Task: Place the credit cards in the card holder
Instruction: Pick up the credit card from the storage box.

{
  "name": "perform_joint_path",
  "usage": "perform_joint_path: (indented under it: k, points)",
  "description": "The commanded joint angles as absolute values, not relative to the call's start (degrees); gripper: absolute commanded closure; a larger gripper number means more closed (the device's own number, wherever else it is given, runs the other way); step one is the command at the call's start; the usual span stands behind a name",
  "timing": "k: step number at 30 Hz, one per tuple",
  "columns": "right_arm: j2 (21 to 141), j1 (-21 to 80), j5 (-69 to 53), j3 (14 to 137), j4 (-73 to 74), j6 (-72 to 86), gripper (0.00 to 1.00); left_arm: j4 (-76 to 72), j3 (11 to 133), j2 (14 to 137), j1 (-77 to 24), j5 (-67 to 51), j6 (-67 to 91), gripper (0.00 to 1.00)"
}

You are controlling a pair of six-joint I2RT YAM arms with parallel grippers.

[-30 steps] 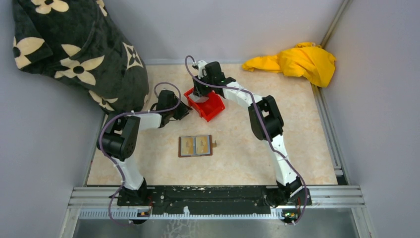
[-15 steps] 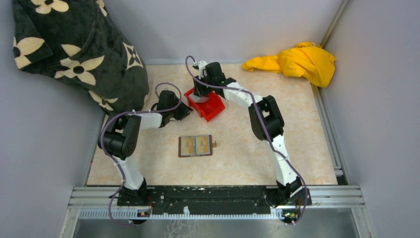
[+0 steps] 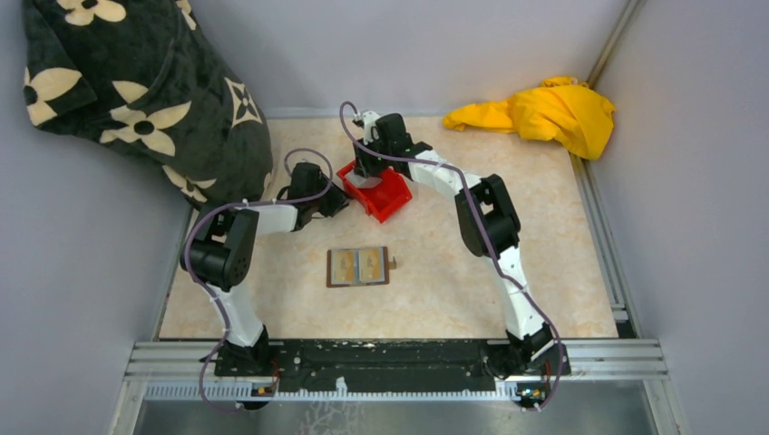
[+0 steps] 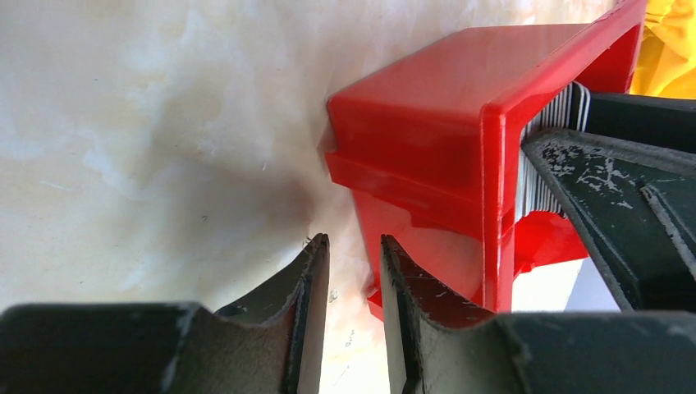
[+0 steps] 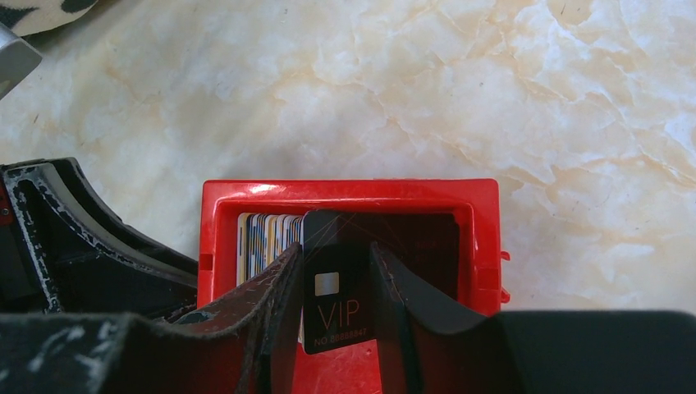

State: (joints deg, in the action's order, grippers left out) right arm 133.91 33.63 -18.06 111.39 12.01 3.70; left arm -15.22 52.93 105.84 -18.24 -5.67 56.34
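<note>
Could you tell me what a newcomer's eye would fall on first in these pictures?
The red bin mid-table draws the eye, with both grippers at it. The right gripper has its fingers either side of a black VIP card standing beside a stack of cards, and the left gripper sits just outside the bin's wall. Next come the big black flowered fabric at far left and the yellow cloth in the far right corner.

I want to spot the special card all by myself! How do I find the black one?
Look at the red bin in the far half of the table, where the right hand reaches in. Pale cards stand in a row inside. The black card sits between the hand's fingers: the only dark one, with VIP printed on it.
</note>
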Motion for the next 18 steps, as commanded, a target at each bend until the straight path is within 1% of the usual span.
perform_joint_path:
  k: [1, 7, 18]
  points:
    - [129.72, 34.80, -20.17, 111.16, 13.57, 4.98, 0.64, -16.70, 54.89, 107.11, -17.93, -6.71, 56.93, 0.65]
    - [129.73, 34.81, -20.59, 111.31, 13.76, 4.98, 0.62, -16.68, 55.19, 107.36, -17.93, -6.93, 57.19, 0.65]
    - [129.14, 34.82, -20.97, 111.30, 13.96, 5.08, 0.62, -16.70, 55.63, 107.88, -17.93, -7.11, 57.41, 0.66]
